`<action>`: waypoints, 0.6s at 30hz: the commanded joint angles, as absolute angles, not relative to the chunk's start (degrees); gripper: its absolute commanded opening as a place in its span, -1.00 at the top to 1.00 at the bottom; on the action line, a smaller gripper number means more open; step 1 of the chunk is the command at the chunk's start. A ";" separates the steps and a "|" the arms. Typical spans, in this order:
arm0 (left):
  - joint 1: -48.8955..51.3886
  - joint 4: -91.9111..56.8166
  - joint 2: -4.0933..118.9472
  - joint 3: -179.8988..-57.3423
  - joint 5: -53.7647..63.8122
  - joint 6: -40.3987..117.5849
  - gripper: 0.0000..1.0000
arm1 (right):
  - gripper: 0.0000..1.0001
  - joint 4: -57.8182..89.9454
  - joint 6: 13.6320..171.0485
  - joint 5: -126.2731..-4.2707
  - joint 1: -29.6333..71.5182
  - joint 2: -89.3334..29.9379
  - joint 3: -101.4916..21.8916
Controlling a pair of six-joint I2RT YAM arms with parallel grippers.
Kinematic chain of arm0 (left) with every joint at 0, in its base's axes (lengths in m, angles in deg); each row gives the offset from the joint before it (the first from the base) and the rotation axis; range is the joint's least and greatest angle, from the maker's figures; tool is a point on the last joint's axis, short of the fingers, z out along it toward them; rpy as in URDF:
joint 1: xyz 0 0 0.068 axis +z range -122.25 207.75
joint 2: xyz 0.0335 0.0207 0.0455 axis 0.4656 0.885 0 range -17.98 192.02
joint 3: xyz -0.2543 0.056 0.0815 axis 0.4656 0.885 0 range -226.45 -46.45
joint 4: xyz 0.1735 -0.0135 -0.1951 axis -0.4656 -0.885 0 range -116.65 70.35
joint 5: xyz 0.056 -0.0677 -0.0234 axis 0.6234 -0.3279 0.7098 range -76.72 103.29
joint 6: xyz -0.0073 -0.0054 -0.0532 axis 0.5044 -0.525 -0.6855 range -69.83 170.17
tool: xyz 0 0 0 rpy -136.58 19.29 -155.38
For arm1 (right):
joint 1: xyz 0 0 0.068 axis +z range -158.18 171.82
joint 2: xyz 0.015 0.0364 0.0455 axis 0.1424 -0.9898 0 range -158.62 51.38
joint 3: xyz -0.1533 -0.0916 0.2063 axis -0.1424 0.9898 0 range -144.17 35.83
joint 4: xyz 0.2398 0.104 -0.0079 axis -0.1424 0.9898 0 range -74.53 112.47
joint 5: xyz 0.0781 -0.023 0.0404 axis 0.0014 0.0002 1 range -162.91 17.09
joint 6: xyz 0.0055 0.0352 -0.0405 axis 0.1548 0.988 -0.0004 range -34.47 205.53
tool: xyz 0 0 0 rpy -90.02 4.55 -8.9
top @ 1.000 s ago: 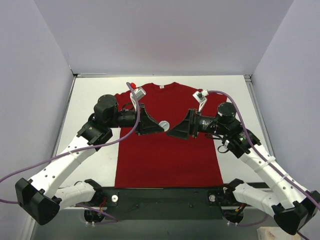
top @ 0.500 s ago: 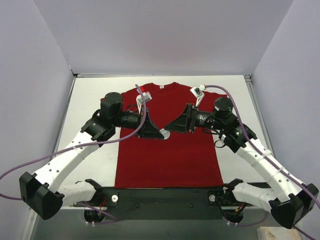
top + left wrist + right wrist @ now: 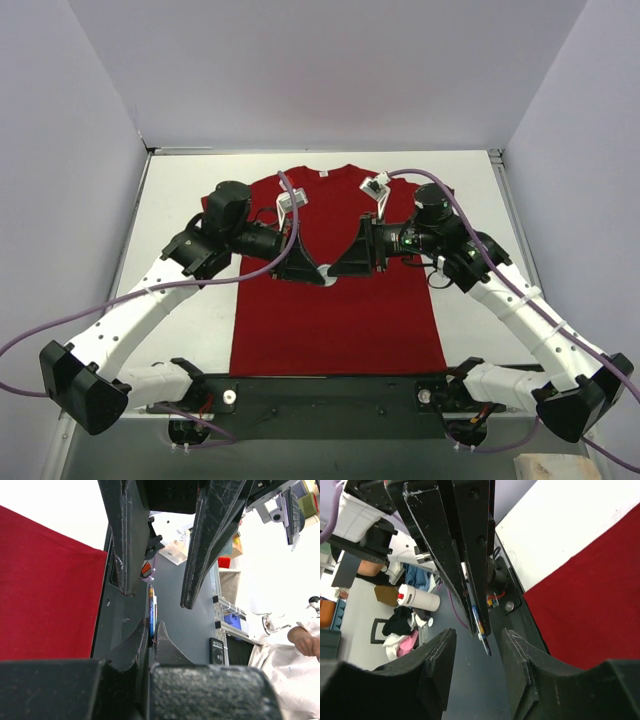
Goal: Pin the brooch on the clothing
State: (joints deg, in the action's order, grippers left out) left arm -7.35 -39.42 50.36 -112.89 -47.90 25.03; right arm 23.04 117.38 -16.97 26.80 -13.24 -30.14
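Note:
The dark red T-shirt (image 3: 335,325) lies flat on the table, neck at the far side. It also shows in the left wrist view (image 3: 45,590) and the right wrist view (image 3: 590,605). My left gripper (image 3: 317,271) hovers over the shirt's chest, shut on the brooch (image 3: 151,605), which is seen edge-on as a thin blue and orange disc. My right gripper (image 3: 337,268) faces it tip to tip and is open. Its fingers (image 3: 210,540) stand either side of the brooch (image 3: 480,624) without touching it. From above the brooch (image 3: 327,272) is a small pale spot between the tips.
White table (image 3: 185,200) shows left and right of the shirt. A black base bar (image 3: 330,390) runs along the near edge. Purple cables (image 3: 150,300) hang from both arms. Grey walls enclose the sides and back.
Both grippers have moved toward each other and slightly nearer, closing the gap over the shirt's chest. The right gripper's open fingers now bracket the brooch held by the left.

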 commanded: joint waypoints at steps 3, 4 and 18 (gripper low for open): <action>-7.76 -40.48 51.19 -114.66 -50.17 26.71 1.00 | 0.26 25.31 114.09 -14.64 27.15 -14.53 -32.72; -8.02 -40.66 51.28 -114.65 -50.17 26.79 1.00 | 0.30 25.22 114.09 -14.64 27.23 -14.80 -32.81; -9.35 -48.04 52.95 -117.47 -48.50 31.98 1.00 | 1.00 25.92 112.78 -14.55 28.82 -18.05 -33.78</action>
State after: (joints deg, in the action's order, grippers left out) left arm -9.22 -45.54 52.98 -113.34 -48.69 28.41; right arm 26.82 114.15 -14.96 28.31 -17.54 -31.34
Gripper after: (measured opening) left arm 0.048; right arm 0.032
